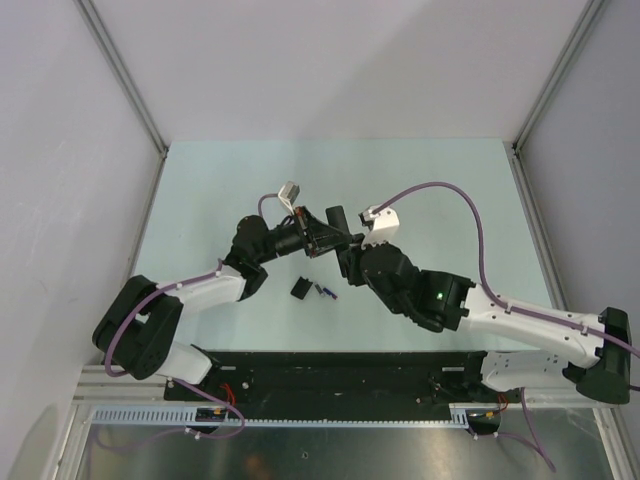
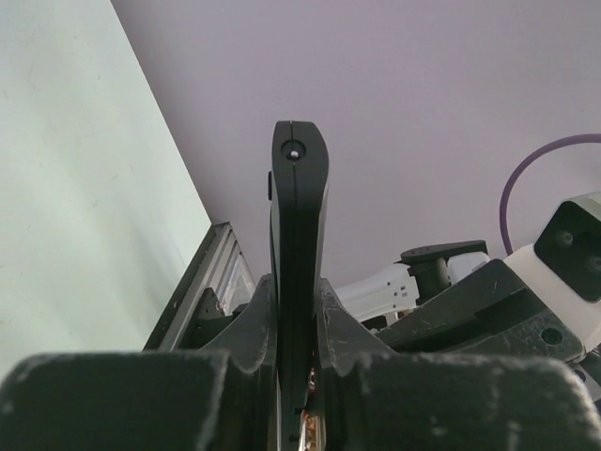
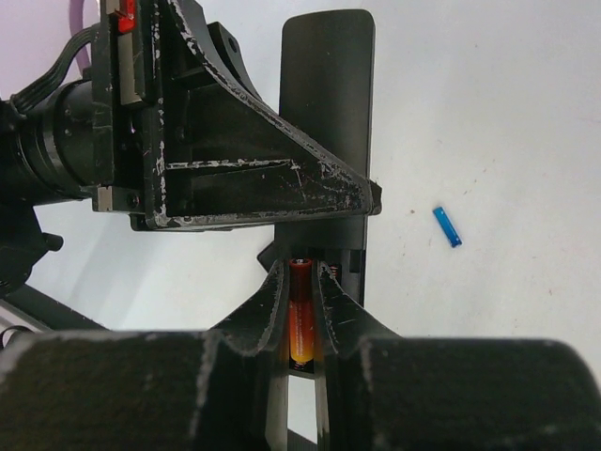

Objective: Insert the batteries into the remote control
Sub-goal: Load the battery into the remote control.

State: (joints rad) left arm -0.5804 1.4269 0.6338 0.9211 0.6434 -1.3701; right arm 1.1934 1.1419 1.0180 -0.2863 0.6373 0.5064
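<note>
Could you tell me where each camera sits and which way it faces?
Top external: high at the near edge, looking down on the table; left arm and right arm show.
Left wrist: looks along the left gripper, shut on the remote control.
Right wrist: looks along the right gripper, shut on a red-orange battery, toward the table.
Shared: both wrist views show the remote control.
</note>
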